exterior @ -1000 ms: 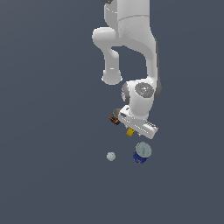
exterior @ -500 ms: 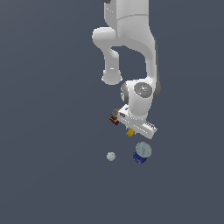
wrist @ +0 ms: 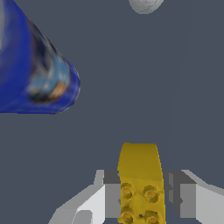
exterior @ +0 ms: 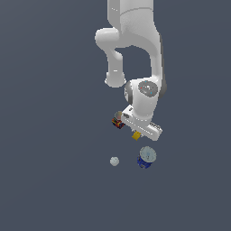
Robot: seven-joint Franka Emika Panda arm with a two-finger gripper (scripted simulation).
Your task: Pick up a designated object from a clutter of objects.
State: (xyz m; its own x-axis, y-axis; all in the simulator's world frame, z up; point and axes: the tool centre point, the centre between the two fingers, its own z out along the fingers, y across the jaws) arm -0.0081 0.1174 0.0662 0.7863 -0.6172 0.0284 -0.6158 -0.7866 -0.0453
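The designated object, a small yellow studded block [wrist: 140, 175], sits between my gripper's [wrist: 141, 186] two fingers, whose dark pads [wrist: 112, 178] press against its two sides. In the exterior view the same yellow block [exterior: 136, 135] peeks out just under the white hand, where my gripper [exterior: 136, 133] stands. The rest of the clutter of objects lies around it. The red multicoloured can [exterior: 117, 122] is beside the hand on the exterior view's left. The blue can with a pale top [exterior: 146, 157] is just below the hand. The white ball [exterior: 114, 161] lies to the blue can's left.
In the wrist view the blue can [wrist: 35, 70] looms large close beside the fingers, and the white ball [wrist: 145, 5] shows at the picture's edge. The floor is plain dark grey all around.
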